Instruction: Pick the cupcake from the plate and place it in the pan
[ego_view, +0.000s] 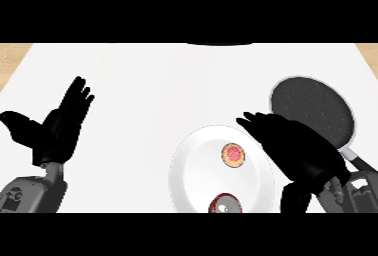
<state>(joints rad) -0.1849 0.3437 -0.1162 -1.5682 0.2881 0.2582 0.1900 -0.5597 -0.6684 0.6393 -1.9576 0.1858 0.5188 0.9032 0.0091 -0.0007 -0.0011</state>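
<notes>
White counter (148, 75), seen steeply from above. A white plate (193, 175) sits low and right of centre. On it are 2 small round items: the cupcake (233, 154), pink and orange topped, on the plate's right half, and a dark red-rimmed item (225, 204) at the plate's near edge, partly cut off by the frame. What the second item is cannot be told.

The pan (310, 112), dark and round, lies up and to the right of the plate, handle (353, 155) running toward the robot. The pan holds nothing.

The right hand (291, 145) hangs over the plate's right rim, between cupcake and pan, fingers straight and pointing up-left, nothing in it. It is just beside the cupcake, not touching as far as can be seen. The left hand (63, 125) rests open at the left, fingers up, well apart from everything.

Step in hand, by judgement: the approach to the pick; the cupcake is not yet grasped. The next move calls for the right hand to shift left over the cupcake, lower, and curl round it without nudging the other item, then lift and carry up-right to the pan. The cupcake is small, so it is likely to vanish under the hand.
</notes>
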